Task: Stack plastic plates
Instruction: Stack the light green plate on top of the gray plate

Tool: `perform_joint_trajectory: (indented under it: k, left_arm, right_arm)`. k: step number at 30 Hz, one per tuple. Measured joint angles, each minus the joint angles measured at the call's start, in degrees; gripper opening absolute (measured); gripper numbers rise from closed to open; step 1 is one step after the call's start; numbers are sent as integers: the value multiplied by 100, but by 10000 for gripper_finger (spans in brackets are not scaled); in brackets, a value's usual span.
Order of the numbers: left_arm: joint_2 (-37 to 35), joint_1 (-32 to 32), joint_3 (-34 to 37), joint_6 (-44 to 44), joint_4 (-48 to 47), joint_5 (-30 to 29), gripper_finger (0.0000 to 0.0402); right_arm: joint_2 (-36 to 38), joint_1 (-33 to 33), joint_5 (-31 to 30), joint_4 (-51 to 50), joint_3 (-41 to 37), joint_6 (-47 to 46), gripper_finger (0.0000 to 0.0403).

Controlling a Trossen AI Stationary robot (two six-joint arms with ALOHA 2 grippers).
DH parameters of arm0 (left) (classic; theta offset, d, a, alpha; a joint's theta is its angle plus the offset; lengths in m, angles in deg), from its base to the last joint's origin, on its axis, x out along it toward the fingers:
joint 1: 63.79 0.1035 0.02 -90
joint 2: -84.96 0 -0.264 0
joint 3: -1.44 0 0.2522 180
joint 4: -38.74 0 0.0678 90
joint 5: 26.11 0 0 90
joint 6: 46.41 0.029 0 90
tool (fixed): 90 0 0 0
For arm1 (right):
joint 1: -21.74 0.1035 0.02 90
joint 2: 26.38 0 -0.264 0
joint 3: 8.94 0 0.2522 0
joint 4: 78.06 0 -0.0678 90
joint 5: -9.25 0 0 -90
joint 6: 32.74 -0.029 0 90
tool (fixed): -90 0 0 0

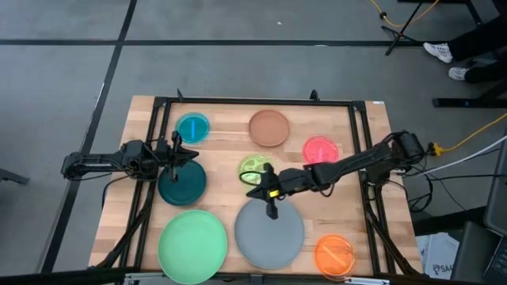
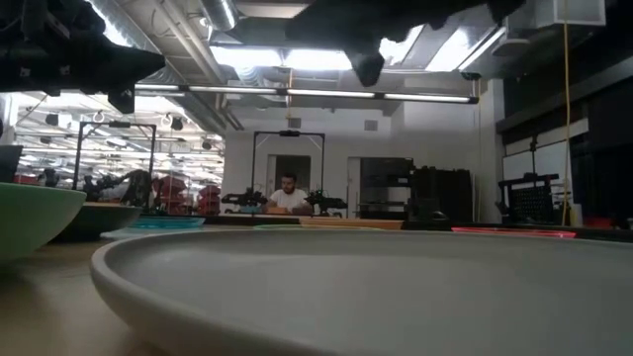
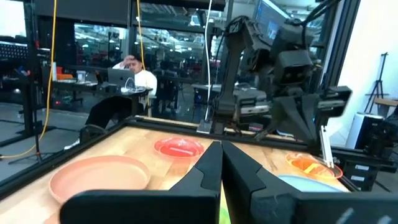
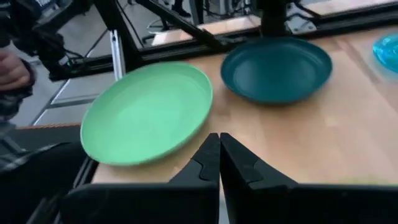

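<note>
All eight plates lie flat and apart on the wooden table. Grey plate (image 1: 269, 236) and mint green plate (image 1: 192, 245) sit near the front. Dark teal plate (image 1: 181, 184) is left of centre, and lime-patterned plate (image 1: 253, 167) is at the centre. Cyan plate (image 1: 192, 127), brown plate (image 1: 269, 127) and pink plate (image 1: 320, 149) lie toward the far edge. Orange plate (image 1: 334, 254) is at the near right. My left gripper (image 1: 176, 155) hovers shut over the teal plate's far rim. My right gripper (image 1: 270, 207) hovers shut over the grey plate's far rim. In the low view both grippers hang well above the table.
A black frame (image 1: 253, 104) runs along the table's far edge and down both sides. The right arm (image 3: 280, 74) shows ahead in the left wrist view. A person (image 2: 288, 195) sits at a desk far behind the table. Bare wood (image 1: 222, 202) lies between the plates.
</note>
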Motion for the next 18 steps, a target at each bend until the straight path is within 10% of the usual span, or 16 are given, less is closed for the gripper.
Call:
perform_joint_trajectory:
  k: [18]
  left_arm:
    - [-2, 0, 0, -2, 0, -94, 0]
  right_arm:
    - [-1827, 431, -43, -17, 2137, 34, 0]
